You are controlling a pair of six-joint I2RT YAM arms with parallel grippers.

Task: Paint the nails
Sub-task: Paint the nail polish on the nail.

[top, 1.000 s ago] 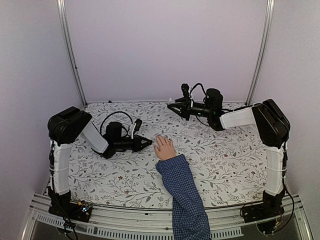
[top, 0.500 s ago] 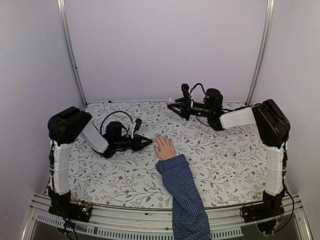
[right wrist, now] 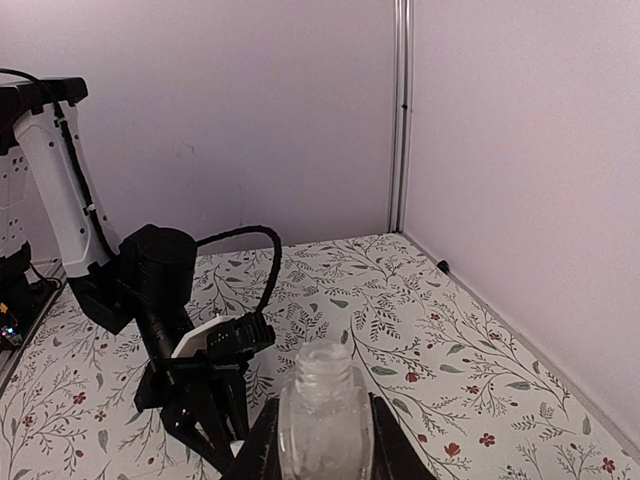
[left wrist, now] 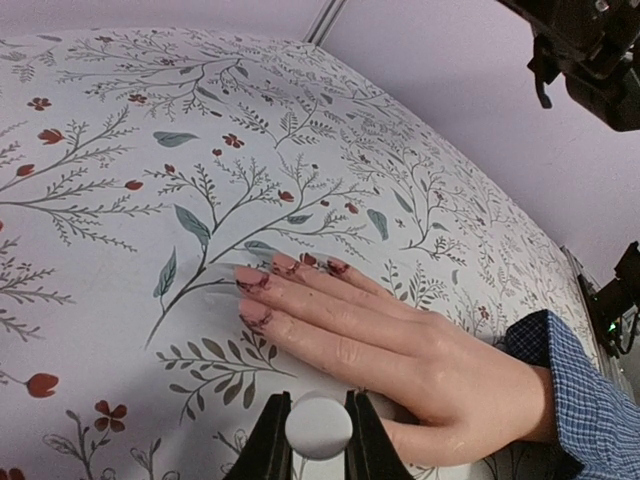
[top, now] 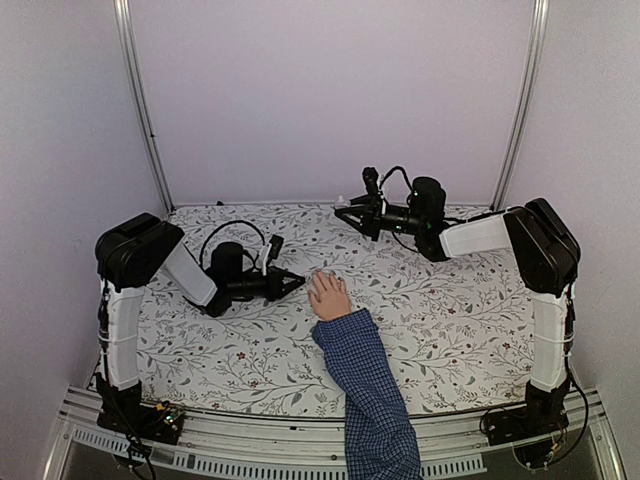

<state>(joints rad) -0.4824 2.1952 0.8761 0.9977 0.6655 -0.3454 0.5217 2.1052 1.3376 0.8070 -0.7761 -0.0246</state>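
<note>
At mid worktop, nails lay just right of left hand, which pinched a white cap; right hand, far, gripped the bottle. Step wanted light, slow strokes along each nail, off skin.

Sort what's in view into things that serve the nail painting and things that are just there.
For the job:
- the nails, dark-streaked, on the hand
- the white-capped tool in the left gripper
- the clear bottle in the right gripper

Just there:
- the floral tablecloth
- the blue checked sleeve
</note>
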